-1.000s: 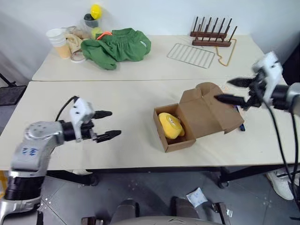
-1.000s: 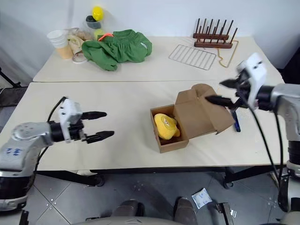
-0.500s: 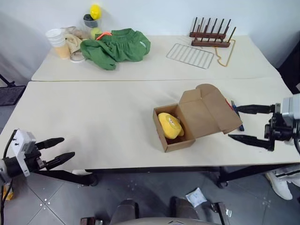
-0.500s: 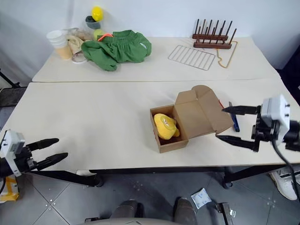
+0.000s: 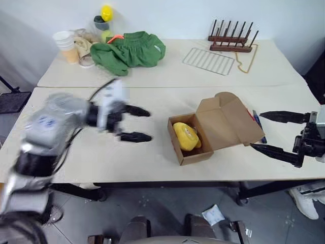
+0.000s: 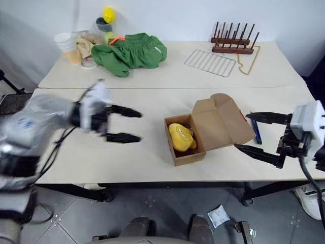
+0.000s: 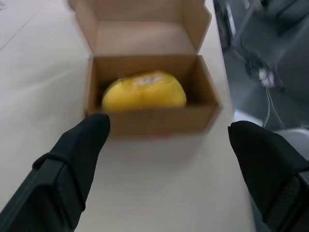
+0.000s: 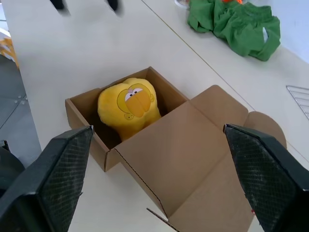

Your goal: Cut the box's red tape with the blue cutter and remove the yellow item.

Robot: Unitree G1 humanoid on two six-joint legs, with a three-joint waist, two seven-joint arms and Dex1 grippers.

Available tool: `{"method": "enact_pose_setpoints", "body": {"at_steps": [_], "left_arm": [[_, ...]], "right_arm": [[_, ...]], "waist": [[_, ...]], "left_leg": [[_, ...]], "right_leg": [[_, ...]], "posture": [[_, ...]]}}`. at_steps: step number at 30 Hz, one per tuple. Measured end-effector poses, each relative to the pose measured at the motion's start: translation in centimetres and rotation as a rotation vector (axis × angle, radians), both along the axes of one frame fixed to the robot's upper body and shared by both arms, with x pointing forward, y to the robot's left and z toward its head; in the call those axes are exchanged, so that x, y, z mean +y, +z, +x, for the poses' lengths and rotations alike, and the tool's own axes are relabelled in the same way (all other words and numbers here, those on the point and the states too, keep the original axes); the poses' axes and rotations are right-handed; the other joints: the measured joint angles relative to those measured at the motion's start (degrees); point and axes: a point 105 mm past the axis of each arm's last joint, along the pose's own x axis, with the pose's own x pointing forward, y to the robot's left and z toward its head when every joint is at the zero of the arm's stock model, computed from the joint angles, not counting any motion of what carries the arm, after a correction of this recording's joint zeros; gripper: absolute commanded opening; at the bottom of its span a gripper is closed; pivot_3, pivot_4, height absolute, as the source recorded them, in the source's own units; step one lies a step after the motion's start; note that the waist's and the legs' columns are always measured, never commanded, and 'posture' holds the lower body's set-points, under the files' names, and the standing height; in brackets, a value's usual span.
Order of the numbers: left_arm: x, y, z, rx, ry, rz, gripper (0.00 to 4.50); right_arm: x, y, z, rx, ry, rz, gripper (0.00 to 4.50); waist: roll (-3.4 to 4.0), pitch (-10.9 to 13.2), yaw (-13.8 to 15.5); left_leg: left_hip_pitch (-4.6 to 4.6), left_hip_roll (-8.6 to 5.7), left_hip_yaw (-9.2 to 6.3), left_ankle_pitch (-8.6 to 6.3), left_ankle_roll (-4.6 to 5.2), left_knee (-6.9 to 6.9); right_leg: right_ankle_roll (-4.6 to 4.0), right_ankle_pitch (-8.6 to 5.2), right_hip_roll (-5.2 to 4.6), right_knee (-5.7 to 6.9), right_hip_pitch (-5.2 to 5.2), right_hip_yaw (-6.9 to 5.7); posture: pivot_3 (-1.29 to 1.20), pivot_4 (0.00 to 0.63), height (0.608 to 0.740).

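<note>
Left gripper spread wide, holding nothing, hovering over the near table to the left of the box, fingertips aimed toward it but well apart from it. Seen from the left wrist: both black fingers flanking the carton's near wall, no contact.

Right gripper likewise fully spread and empty, out at the right near corner of the table, one fingertip near the edge of the opened lid, not touching as far as can be told.

Box open, lid folded back to the right and lying tilted. Inside, filling the left compartment, the yellow item, a plush with its orange face patch turned up. Blue cutter flat on the table just right of the lid, between the lid and the right gripper. Red tape not clearly made out; only a red sliver at the lid's right edge.

On the far table: green cloth, wire rack, wooden peg stand.
</note>
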Motion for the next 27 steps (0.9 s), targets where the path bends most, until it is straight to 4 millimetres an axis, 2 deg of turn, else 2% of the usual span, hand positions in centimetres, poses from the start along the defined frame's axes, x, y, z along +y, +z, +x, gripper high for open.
{"method": "enact_pose_setpoints", "body": {"at_steps": [3, 6, 9, 14, 18, 27], "left_arm": [[-3.6, -0.7, 0.9, 0.02, -0.038, 0.042, 4.49], [-6.8, -0.8, 2.3, -0.08, -0.057, 0.117, 4.49], [-7.9, -2.0, 2.9, -0.121, -0.064, 0.181, 4.49], [-8.0, -3.4, 2.7, -0.099, -0.106, 0.25, 4.49], [-7.6, -4.3, 2.6, -0.099, -0.144, 0.31, 3.64], [-8.5, -5.3, 3.4, -0.132, -0.177, 0.34, 1.01]], "right_arm": [[0.1, 0.0, 0.2, 0.002, -0.015, 0.005, 4.5], [0.8, -0.1, 0.0, 0.015, -0.018, 0.021, 4.5], [1.6, -0.2, -0.3, 0.028, -0.013, 0.043, 4.5], [2.0, -0.9, -0.8, 0.076, -0.023, 0.058, 4.5], [1.9, -0.7, -1.0, 0.074, -0.034, 0.071, 4.5], [1.8, -0.3, -0.9, 0.056, -0.045, 0.082, 4.5]], "waist": [[-0.09, 0.1, -0.6], [-0.12, 0.1, -0.3], [-0.12, 0.1, -0.4], [-0.13, 0.1, -0.2], [-0.14, 0.1, 0.2], [-0.14, 0.1, 1.0]], "left_leg": [[-0.06, 0.02, 0.05, 0.0, 0.0, -0.04], [-0.08, 0.03, 0.05, 0.0, 0.01, -0.03], [-0.07, 0.03, 0.08, 0.0, 0.02, -0.03], [-0.12, 0.03, 0.07, -0.02, 0.04, 0.02], [-0.12, 0.03, 0.07, -0.03, 0.06, 0.08], [-0.08, 0.03, 0.07, -0.03, 0.08, 0.15]], "right_leg": [[0.0, 0.0, 0.02, -0.05, -0.12, 0.01], [0.0, 0.0, 0.02, -0.1, -0.11, 0.01], [0.0, 0.0, 0.02, -0.11, -0.11, 0.02], [0.0, 0.0, 0.01, -0.12, -0.11, 0.02], [0.0, 0.0, 0.01, -0.11, -0.09, 0.02], [0.0, 0.0, 0.01, -0.06, -0.05, 0.03]], "posture": [[0.0, 0.15, 0.74], [0.0, 0.15, 0.74], [0.0, 0.15, 0.74], [0.0, 0.15, 0.74], [0.0, 0.15, 0.74], [0.0, 0.15, 0.74]]}}
